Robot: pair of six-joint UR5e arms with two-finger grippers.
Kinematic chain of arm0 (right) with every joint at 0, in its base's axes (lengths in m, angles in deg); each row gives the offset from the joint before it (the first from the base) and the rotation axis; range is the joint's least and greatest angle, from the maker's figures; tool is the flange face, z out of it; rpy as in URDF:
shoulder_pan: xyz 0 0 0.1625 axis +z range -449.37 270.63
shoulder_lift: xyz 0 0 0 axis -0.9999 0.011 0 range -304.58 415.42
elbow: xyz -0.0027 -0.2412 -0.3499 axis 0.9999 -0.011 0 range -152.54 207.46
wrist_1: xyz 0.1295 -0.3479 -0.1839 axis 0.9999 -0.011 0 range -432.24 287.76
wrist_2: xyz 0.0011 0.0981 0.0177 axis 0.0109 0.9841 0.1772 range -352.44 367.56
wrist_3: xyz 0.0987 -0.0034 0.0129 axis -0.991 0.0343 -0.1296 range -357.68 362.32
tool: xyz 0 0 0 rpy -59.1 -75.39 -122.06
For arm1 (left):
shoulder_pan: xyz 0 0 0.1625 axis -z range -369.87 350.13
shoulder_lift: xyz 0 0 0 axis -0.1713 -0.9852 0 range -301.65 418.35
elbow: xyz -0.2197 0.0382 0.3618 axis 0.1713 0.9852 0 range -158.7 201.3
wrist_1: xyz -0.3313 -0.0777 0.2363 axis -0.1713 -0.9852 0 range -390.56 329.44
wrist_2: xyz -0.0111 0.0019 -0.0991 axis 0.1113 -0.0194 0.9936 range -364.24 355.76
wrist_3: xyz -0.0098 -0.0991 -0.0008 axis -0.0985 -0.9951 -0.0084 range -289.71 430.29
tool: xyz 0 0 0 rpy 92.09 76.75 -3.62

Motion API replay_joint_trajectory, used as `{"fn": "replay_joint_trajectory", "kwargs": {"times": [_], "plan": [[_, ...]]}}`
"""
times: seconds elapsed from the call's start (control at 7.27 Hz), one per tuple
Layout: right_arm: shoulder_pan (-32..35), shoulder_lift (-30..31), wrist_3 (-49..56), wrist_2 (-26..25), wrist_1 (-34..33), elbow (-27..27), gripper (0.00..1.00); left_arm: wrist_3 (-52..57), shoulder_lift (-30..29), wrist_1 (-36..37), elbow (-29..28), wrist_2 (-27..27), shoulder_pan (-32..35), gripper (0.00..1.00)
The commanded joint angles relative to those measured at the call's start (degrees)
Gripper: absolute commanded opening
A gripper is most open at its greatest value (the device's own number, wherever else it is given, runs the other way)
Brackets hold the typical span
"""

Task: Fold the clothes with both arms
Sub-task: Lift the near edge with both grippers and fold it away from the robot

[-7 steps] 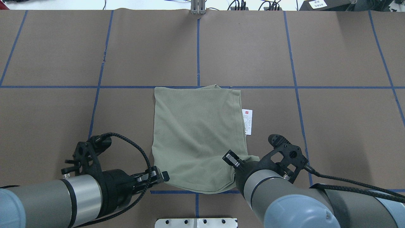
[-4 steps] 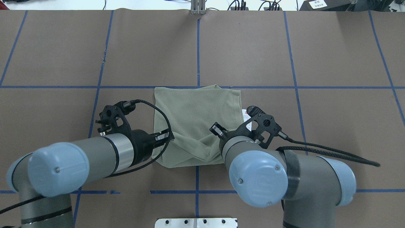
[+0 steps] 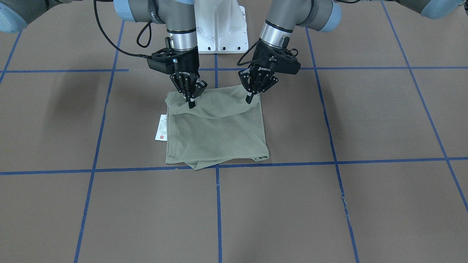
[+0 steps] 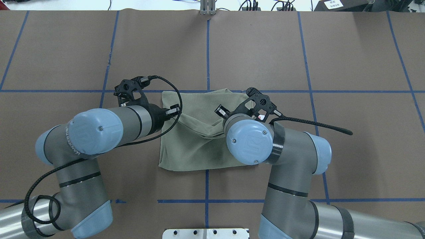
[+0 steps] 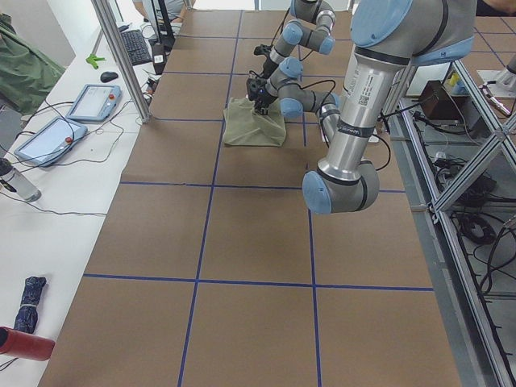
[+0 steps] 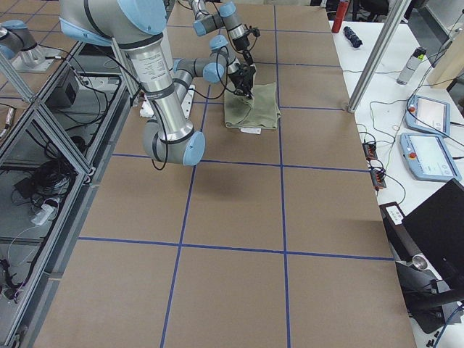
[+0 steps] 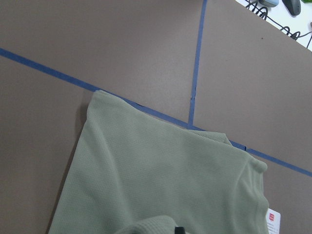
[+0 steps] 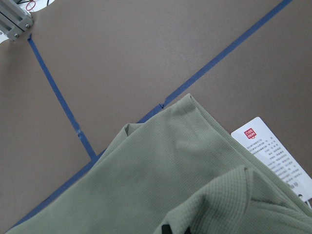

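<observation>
Front-facing view: both arms reach down from the top edge with wrists pointing steeply at the table (image 3: 329, 204). The left gripper (image 3: 250, 98) has its fingers pressed together on one lifted corner of the sage-green shirt (image 3: 215, 137). The right gripper (image 3: 191, 103) pinches the other corner the same way. The raised hem sags between them over the flat part, which lies across a blue tape line. White lettering on the left gripper's body reads ROBOTIQ. The hang tag (image 3: 161, 127) lies flat just beside the shirt's edge.

Overhead view: the left arm (image 4: 94, 131) bends in from the left, elbow cap up. The right arm (image 4: 282, 156) folds back over the shirt (image 4: 189, 152) and hides part of it. Lettering on the left arm's cap rim is too small to read.

Left side view: the shirt (image 5: 254, 125) sits far up the table, with the near, large arm being the left one. Grip cannot be judged here.

Right side view: the same, with the shirt (image 6: 255, 109) under both wrists.

Left wrist view: ribbed green cloth (image 7: 161, 180) spreads below, a tag corner at the edge.

Right wrist view: the tag (image 8: 273, 158) shows a red square mark — its printed lines are unreadable.
</observation>
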Motion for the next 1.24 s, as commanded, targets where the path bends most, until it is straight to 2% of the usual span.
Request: {"fn": "replay_joint_trajectory", "kwargs": {"times": [0.0,0.28,0.83,1.1], "plan": [[2.25,-3.90,0.30,0.75,3.50,-8.46,0.00,1.71,-2.83,-3.28,-7.81,0.08,1.82,0.00],[5.06,-4.79,2.13,3.99,5.19,-11.66,0.00,3.39,-4.16,-3.65,-10.22,0.08,3.75,0.00],[5.95,-4.88,2.49,4.36,5.28,-14.21,0.00,5.86,-6.79,-3.82,-15.57,0.08,4.90,0.00],[5.95,-4.79,3.02,4.36,5.28,-15.00,0.00,6.30,-6.71,-7.67,-18.12,0.08,4.90,0.00]]}}
